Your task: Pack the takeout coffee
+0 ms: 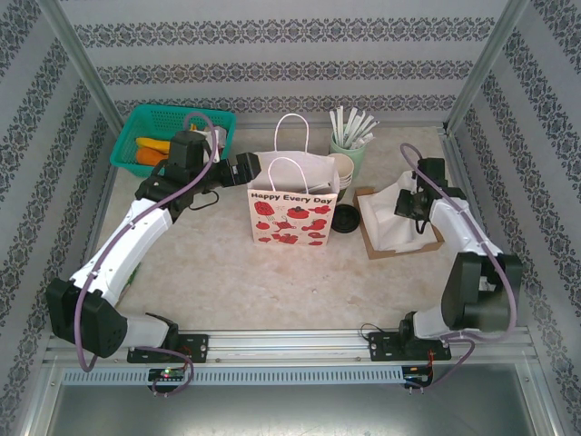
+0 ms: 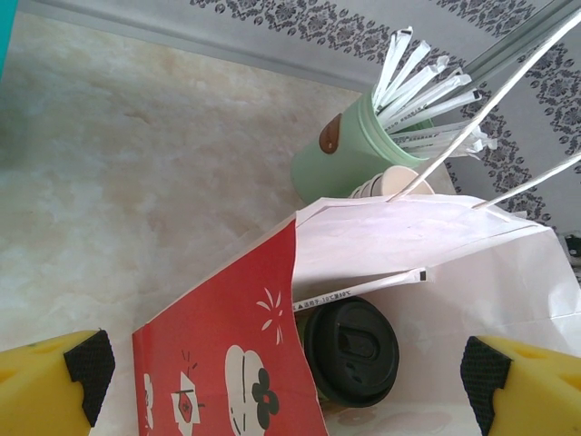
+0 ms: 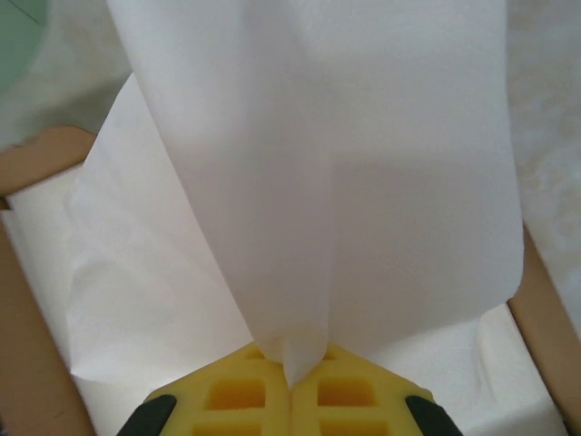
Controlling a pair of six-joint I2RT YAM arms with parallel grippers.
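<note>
Tabletop (image 1: 209, 272) carries all items; directions below are read in the overhead view from the paper bag (image 1: 292, 218), which stands upright at centre. Basket (image 1: 182, 111) lies at 10 o'clock, well apart from the work. Napkin tray (image 3: 23, 363) lies at 3 o'clock, and the pale green holder (image 2: 349, 159) of white sticks stands at 1 o'clock with the stack of cream cups (image 2: 395, 180) just beside it. Takeout coffee (image 2: 352, 350) is already inside the bag, upright, black lid up, with one wrapped stick (image 2: 363, 287) leaning across above the lid. Judged from this, the step in hand is adding a napkin (image 3: 345, 182). Right gripper (image 3: 290, 377) is pressed together on a peak of the top sheet, which rises from the tray in a tent. Left gripper (image 2: 286, 372) is spread to full width at the bag mouth, one finger outside the printed wall and the other over the white interior; contact with the paper cannot be confirmed. Procedure: raise the sheet straight up until its lower edge clears the tray, and verify that a single sheet follows. Traverse toward 9 o'clock, passing on the 6 o'clock side of the holder and cups. Lower through the bag mouth, beside the lid rather than onto it. Release only once the sheet is below the rim.
</note>
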